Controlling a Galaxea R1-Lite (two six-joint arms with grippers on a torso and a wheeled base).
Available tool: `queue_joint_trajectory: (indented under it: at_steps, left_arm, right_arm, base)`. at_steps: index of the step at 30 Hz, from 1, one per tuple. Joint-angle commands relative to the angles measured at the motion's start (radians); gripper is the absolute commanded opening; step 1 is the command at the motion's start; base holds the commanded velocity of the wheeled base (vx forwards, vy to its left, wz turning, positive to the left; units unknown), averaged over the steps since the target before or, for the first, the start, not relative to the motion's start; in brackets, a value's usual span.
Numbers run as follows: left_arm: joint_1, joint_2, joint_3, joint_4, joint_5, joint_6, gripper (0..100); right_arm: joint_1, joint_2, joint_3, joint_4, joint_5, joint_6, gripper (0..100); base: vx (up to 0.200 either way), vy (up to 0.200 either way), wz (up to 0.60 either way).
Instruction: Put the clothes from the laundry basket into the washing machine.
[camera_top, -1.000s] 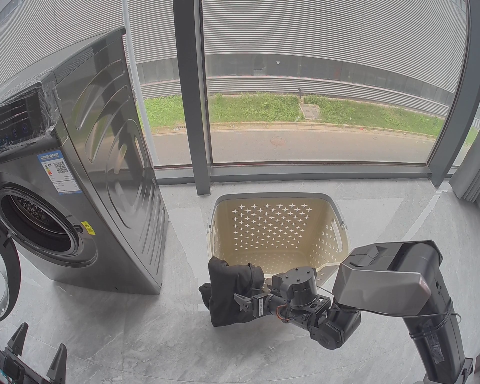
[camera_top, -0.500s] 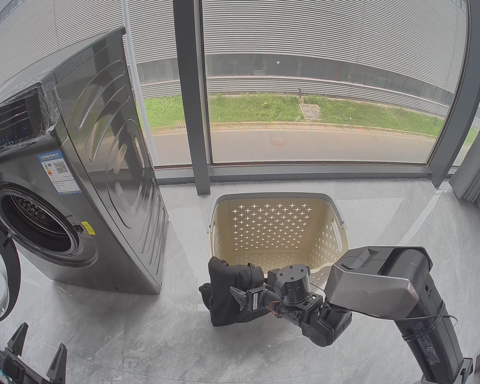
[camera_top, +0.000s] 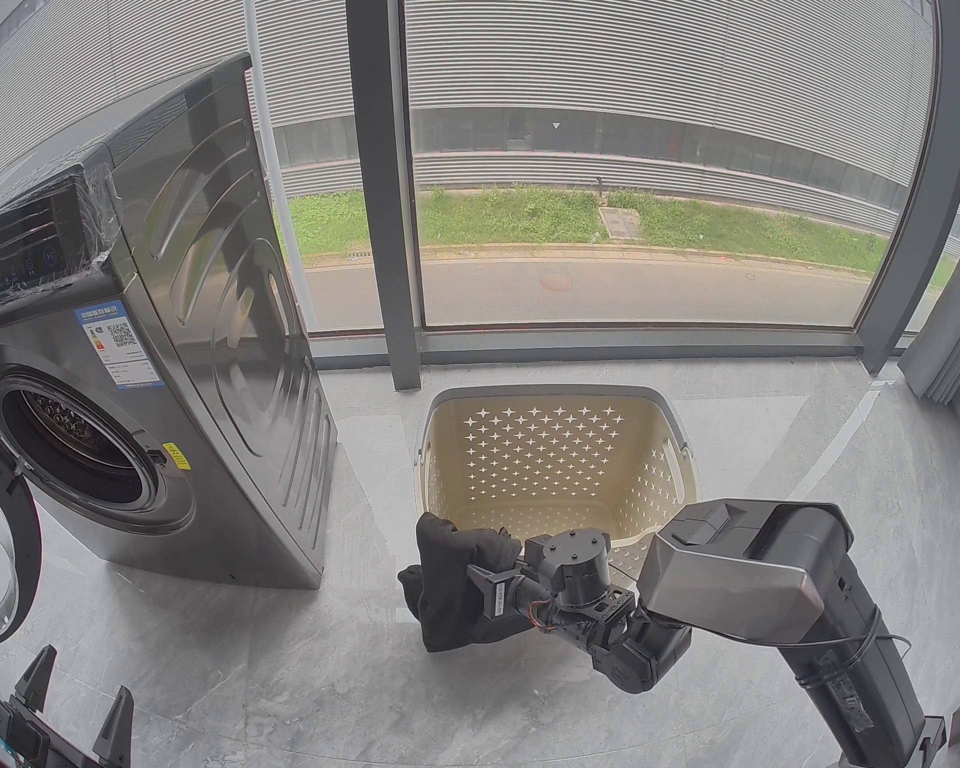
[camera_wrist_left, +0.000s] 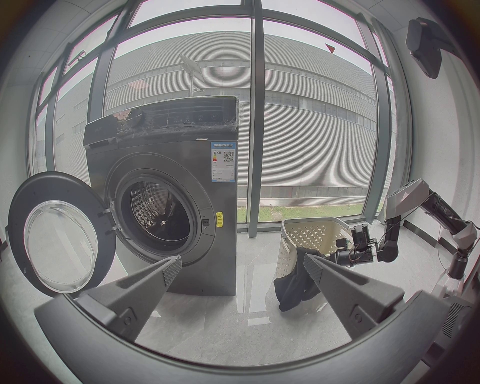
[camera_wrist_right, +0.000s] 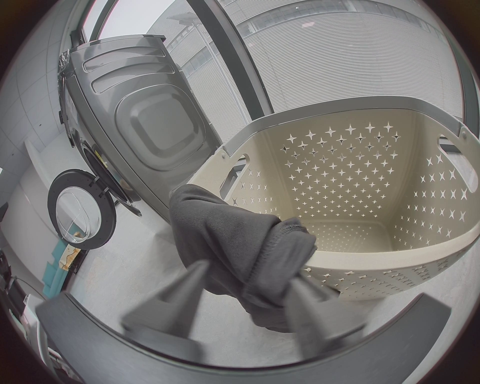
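Holds right gripper (camera_top: 480, 598) low at lower centre, fingers apart astride dark cloth (camera_top: 450, 580) draped over basket (camera_top: 555, 392) rim; left gripper (camera_top: 83, 677) lower left, fingers spread.

We see a laundry corner. A washing machine (camera_top: 200, 300) and laundry basket (camera_top: 555, 392) stand on a stone floor (camera_top: 300, 680) beside tall windows (camera_top: 640, 150).

Right arm (camera_top: 740, 580) elbow bent, wrist level, pointing left; right jaws parted. Left jaws low, spread wide.
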Motion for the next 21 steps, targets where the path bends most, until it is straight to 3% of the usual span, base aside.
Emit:
queue_joint_trajectory:
  at_steps: [1,11,21]
  left_arm:
    - [0.000,-0.016,0.018,0.000,0.000,0.000,100]
    - [0.000,-0.016,0.018,0.001,0.000,-0.002,100]
    - [0.000,-0.016,0.018,0.000,0.002,-0.003,100]
  right_arm:
    - [0.001,-0.003,0.007,-0.009,0.000,0.001,0]
    - [0.021,-0.082,0.099,-0.057,-0.001,0.010,0]
    - [0.031,-0.450,0.320,-0.089,-0.003,-0.001,0]
  base:
    - [0.000,0.000,0.00]
    - [0.000,0.000,0.00]
    - [0.000,0.000,0.00]
